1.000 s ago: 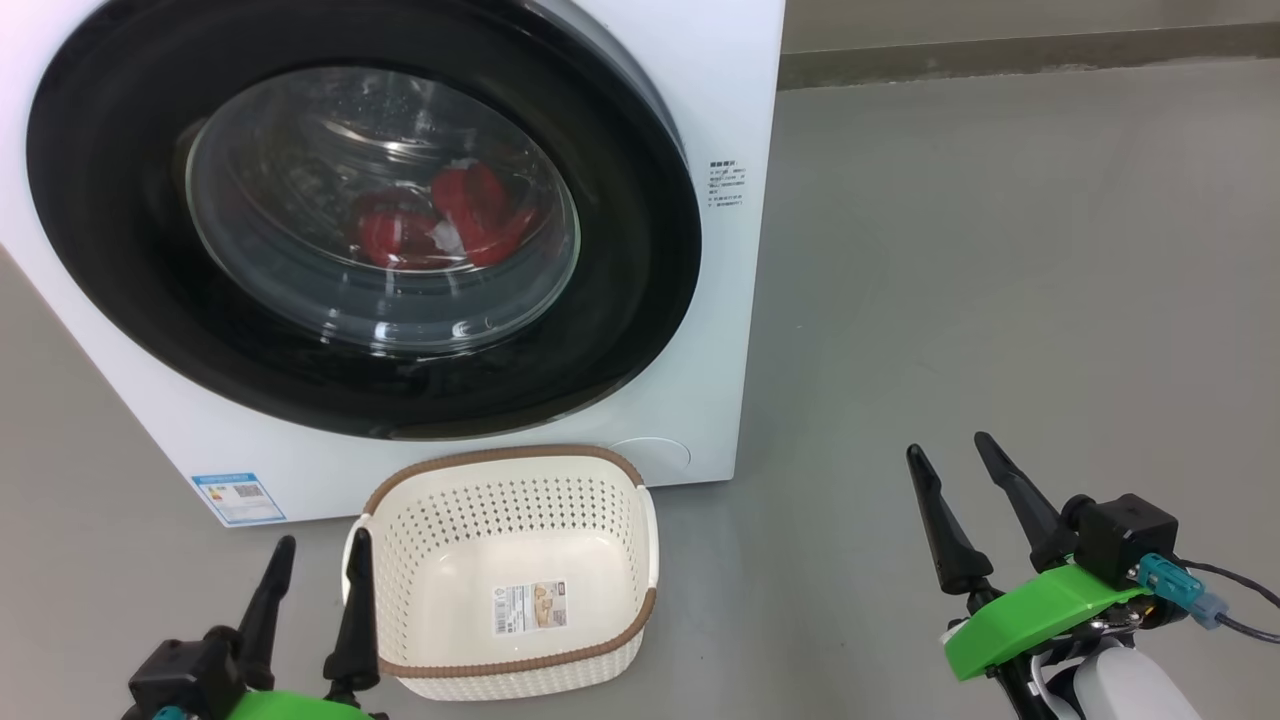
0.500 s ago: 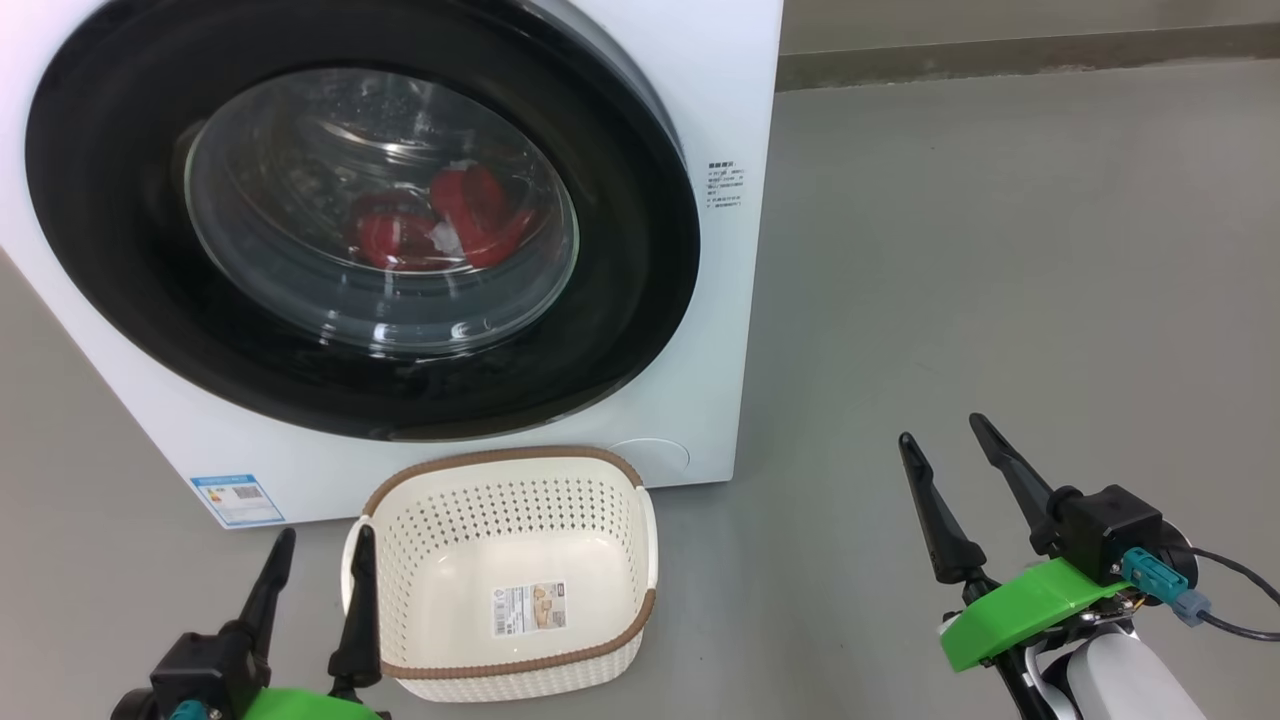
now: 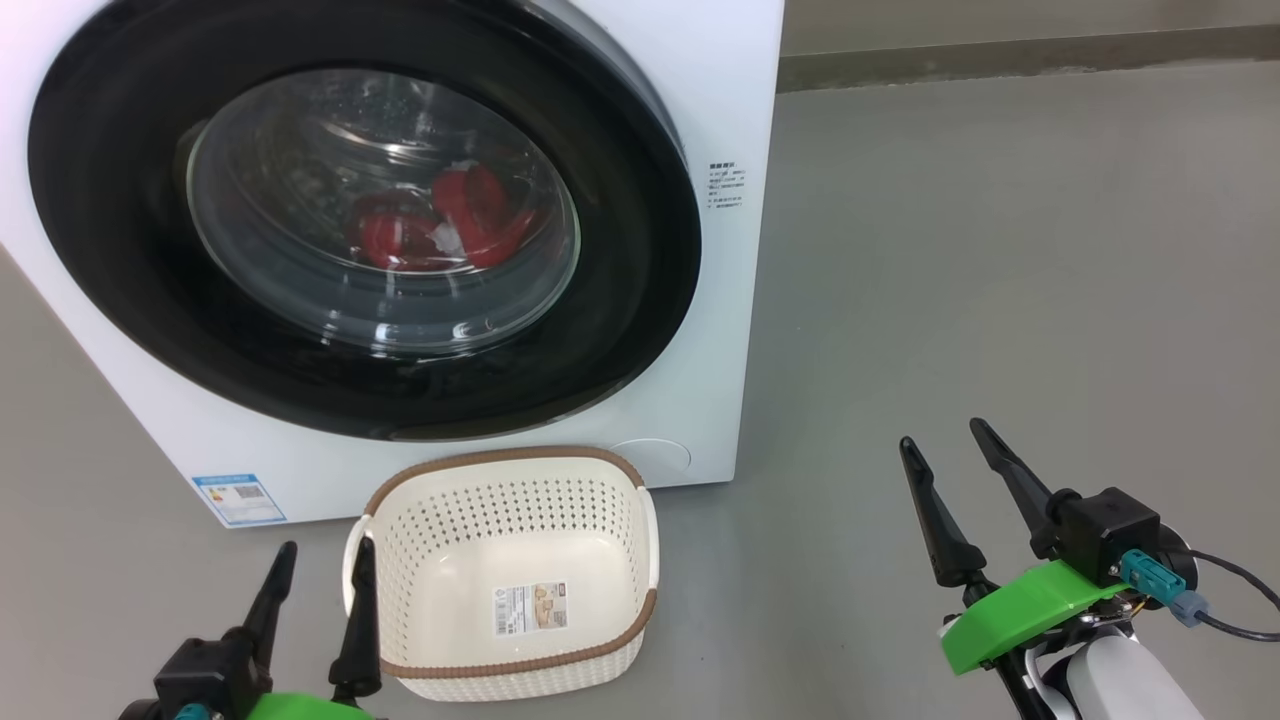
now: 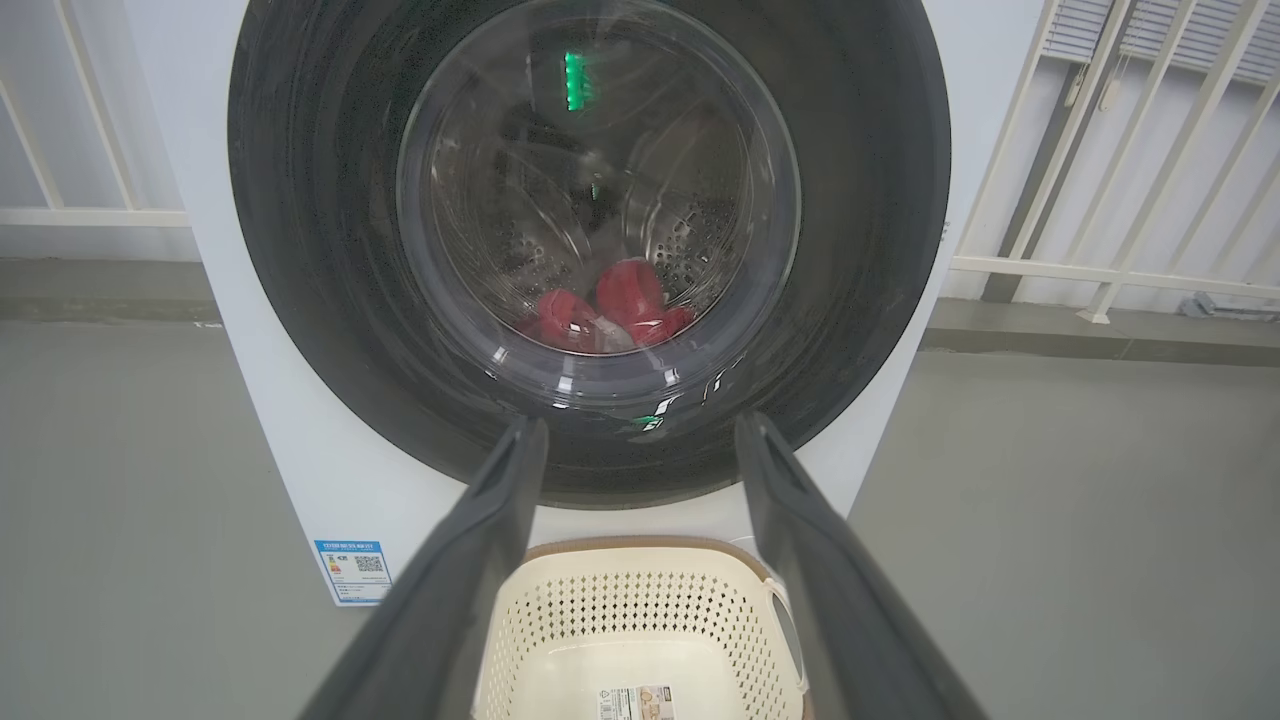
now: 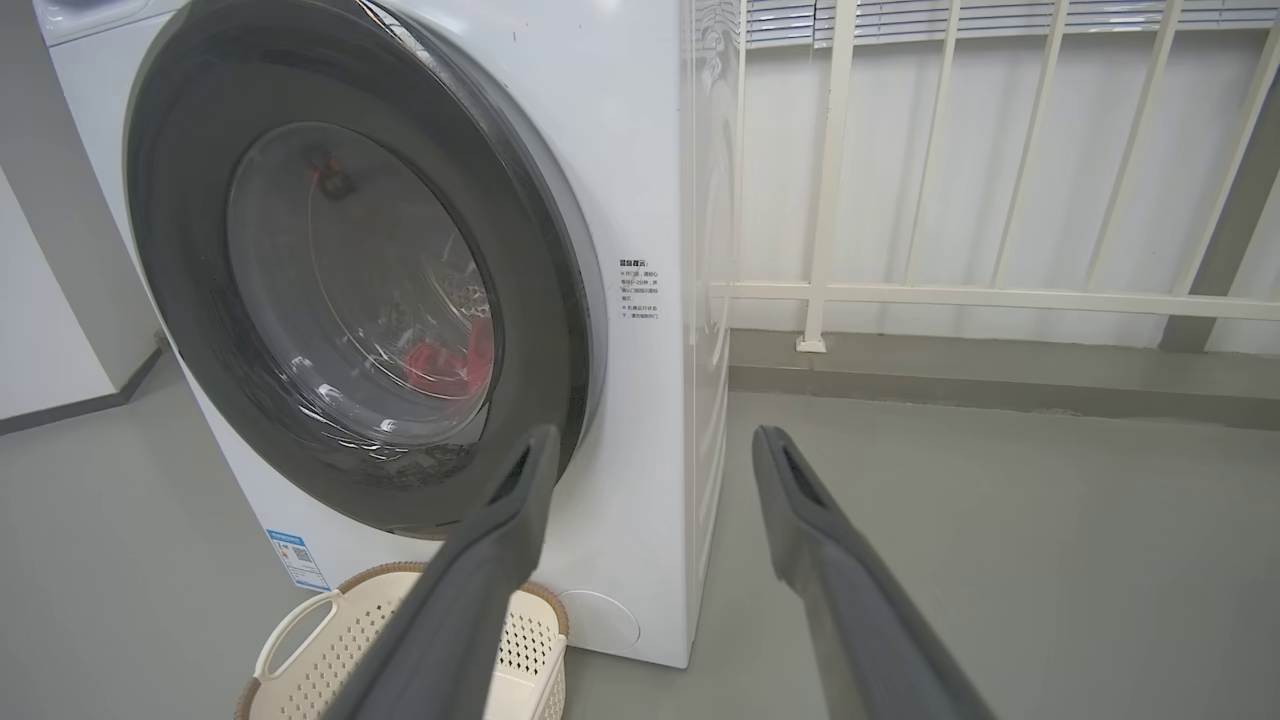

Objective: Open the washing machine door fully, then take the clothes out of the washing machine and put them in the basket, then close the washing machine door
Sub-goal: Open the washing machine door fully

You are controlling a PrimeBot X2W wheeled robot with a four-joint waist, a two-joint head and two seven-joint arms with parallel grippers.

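The white washing machine stands at the upper left, and its black-rimmed door lies against its front. Behind the glass lie the red clothes, also seen as clothes in the left wrist view. The cream basket sits on the floor just before the machine, with nothing in it but a paper label. My left gripper is open at the basket's left rim. Out on the floor to the right, my right gripper is open with nothing between its fingers. In the right wrist view the right gripper points at the machine's front right corner.
Grey floor stretches away to the right of the machine. A white railing and a low kerb run behind it. A blue label marks the machine's lower left corner.
The right gripper has shifted slightly up and left in the head view. The left gripper has sunk a little. Both remain open; door, clothes and basket have not moved.
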